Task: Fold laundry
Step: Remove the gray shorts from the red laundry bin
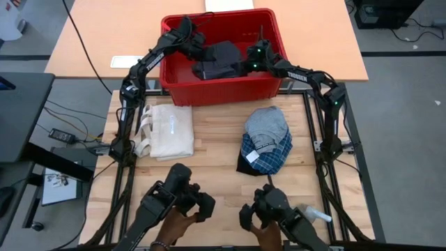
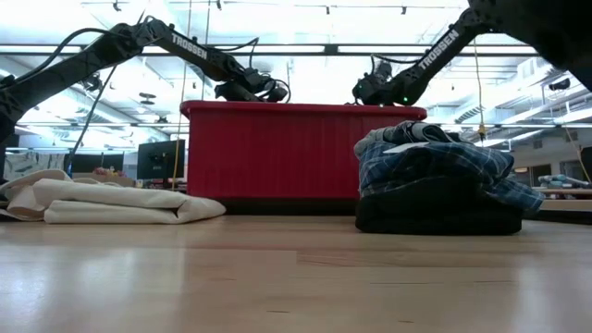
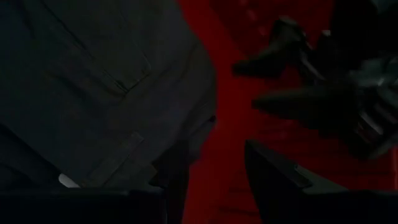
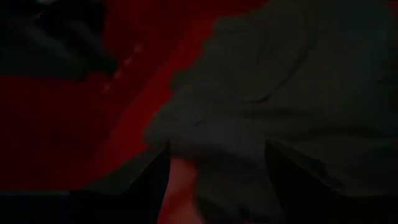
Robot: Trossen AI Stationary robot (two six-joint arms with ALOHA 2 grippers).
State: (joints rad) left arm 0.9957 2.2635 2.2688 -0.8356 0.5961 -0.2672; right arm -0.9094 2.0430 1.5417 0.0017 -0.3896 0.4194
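1. The table (image 1: 216,150) is pale wood; both arms reach over its far edge.
2. A red bin (image 1: 223,84) stands at the far side, between the two arms, with a black garment (image 1: 219,61) inside it.
3. A cream cloth (image 1: 167,131), folded, lies on the left of the table, near the bin.
4. A stack lies on the right: a grey garment (image 1: 267,124) on top, a plaid garment (image 1: 268,153) under it, something black at the bottom.
5. The left gripper (image 1: 197,43) is inside the bin at the black garment's left edge, fingers (image 3: 273,174) apart; I cannot tell whether they hold cloth.
6. The right gripper (image 1: 249,61) is at the garment's right edge, fingers (image 4: 292,174) spread with cloth between them.
7. A person's hands (image 1: 174,226) hold control arms at the near edge.
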